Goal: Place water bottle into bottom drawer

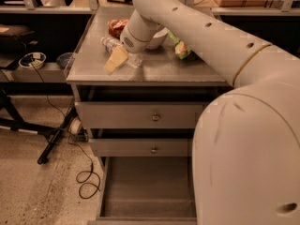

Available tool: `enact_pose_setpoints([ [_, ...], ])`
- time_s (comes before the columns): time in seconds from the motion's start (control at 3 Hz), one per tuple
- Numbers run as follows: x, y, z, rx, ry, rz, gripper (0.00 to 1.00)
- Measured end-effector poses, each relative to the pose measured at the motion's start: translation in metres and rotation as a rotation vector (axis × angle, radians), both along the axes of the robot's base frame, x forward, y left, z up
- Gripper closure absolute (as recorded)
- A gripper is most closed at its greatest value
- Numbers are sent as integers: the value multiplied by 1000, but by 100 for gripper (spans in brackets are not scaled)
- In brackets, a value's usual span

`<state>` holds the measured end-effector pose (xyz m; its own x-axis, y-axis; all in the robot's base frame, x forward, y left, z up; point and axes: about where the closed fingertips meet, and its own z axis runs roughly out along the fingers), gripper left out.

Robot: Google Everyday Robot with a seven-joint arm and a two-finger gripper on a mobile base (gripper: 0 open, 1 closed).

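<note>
One gripper (117, 60), mine, sits low over the cabinet top (159, 71), pressed against the water bottle (108, 43), which lies on its side near the left edge. Whether I have hold of it I cannot tell. Just behind lie a red packet (116, 26), a white bowl (158, 37) and a green packet (181, 48). Below two shut upper drawers (140, 115), the bottom drawer (145, 186) stands pulled out.

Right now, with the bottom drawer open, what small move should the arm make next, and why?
Probably secure the gripper on the water bottle before any lift. The gripper sits over the bottle, which lies on its side on the cabinet top, and the bottom drawer below is already open, so a firm grasp seems the missing step.
</note>
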<state>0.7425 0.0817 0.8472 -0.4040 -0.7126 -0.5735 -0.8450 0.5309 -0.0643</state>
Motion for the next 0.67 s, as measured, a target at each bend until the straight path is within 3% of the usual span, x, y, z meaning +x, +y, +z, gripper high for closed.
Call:
enact_pose_setpoints([
  [0.67, 0, 0, 0, 0, 0, 0, 42],
])
